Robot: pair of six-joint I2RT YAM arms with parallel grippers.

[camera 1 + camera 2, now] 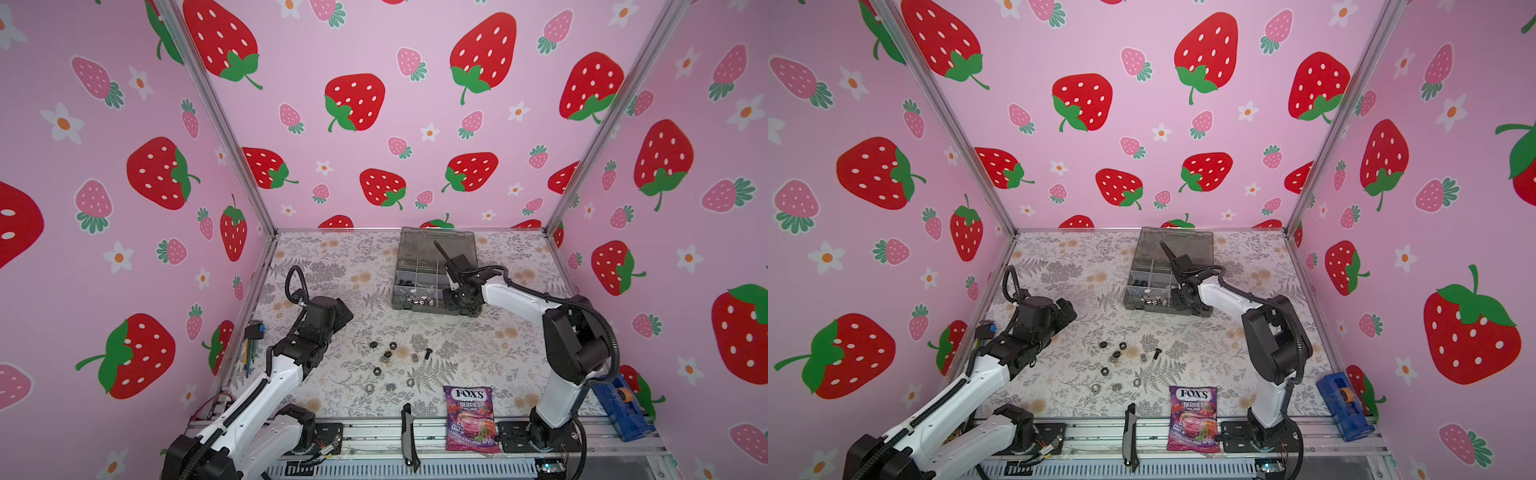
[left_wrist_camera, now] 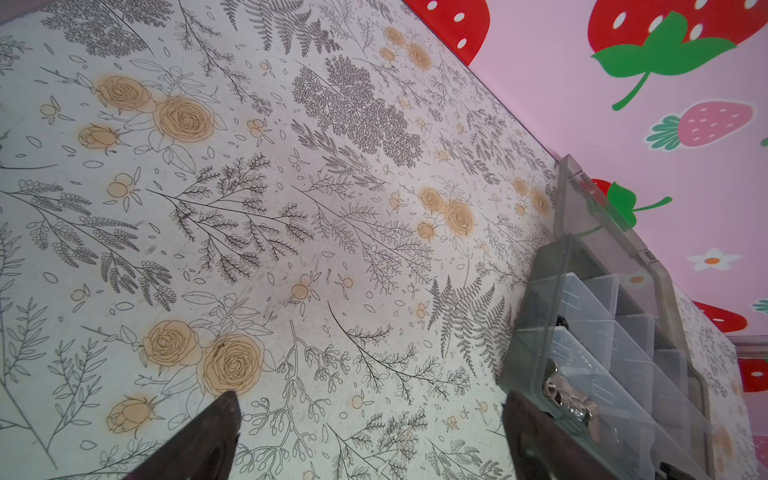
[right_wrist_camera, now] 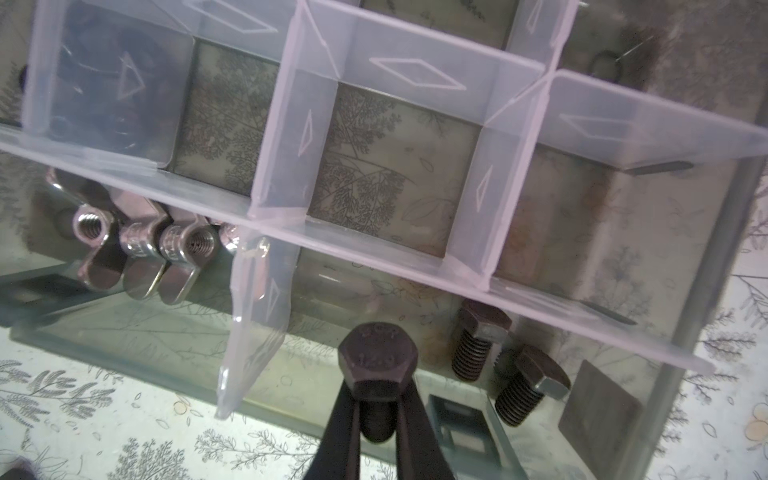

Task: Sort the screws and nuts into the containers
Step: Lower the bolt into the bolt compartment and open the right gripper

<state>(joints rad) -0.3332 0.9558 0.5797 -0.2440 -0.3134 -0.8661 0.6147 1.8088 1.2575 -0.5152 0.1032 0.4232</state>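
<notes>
Screw [image 3: 376,361] is clamped by its shank in the jaws of the right gripper [image 3: 378,392], over the grey box [image 1: 395,286] compartment where two more screws [image 3: 478,345] lie. Nuts [image 1: 386,355] are scattered on the surface [image 1: 332,270]. Left gripper [image 2: 370,401] jaws are spread wide, nothing held.

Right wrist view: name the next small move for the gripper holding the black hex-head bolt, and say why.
Probably open the right gripper and drop the black hex-head metal bolt. It hangs clamped over the compartment of the smoky grey translucent plastic organiser box where two matching black bolts already lie.
</notes>
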